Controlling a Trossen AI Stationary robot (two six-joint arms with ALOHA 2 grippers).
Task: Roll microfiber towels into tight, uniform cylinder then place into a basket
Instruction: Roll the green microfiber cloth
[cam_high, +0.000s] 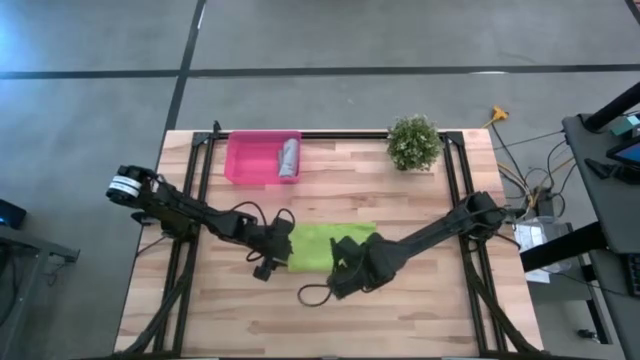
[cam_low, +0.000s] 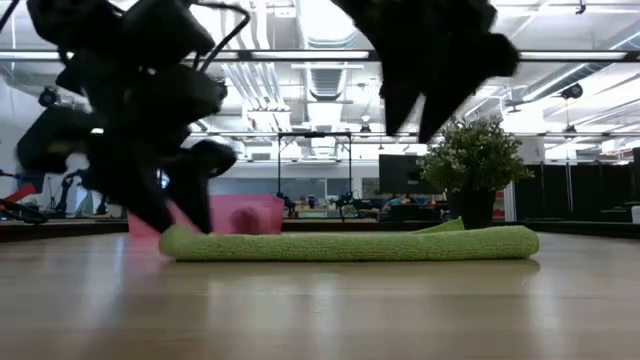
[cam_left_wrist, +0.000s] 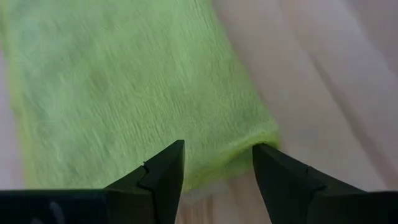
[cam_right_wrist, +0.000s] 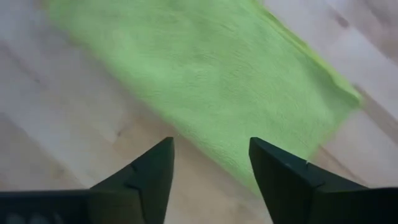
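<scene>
Green towel (cam_high: 318, 245) lies folded on the counter (cam_high: 420, 300); left hand (cam_left_wrist: 217, 171) spread at its corner, right hand (cam_right_wrist: 211, 163) spread above.

The lime green towel (cam_high: 322, 245) lies folded into a long flat band near the middle of my table, its length running left to right, with a rounded, doubled edge along the near side in the low view (cam_low: 350, 243). Its nap looks soft and fuzzy up close (cam_left_wrist: 124, 93), and one far corner sits slightly raised (cam_right_wrist: 336, 93). The grey towel (cam_high: 289, 157) is already rolled into a short cylinder and rests inside the basket (cam_high: 250, 160), against its right wall. That basket, a shallow pink translucent tray, sits at the table's far left, well apart from the green towel.
</scene>
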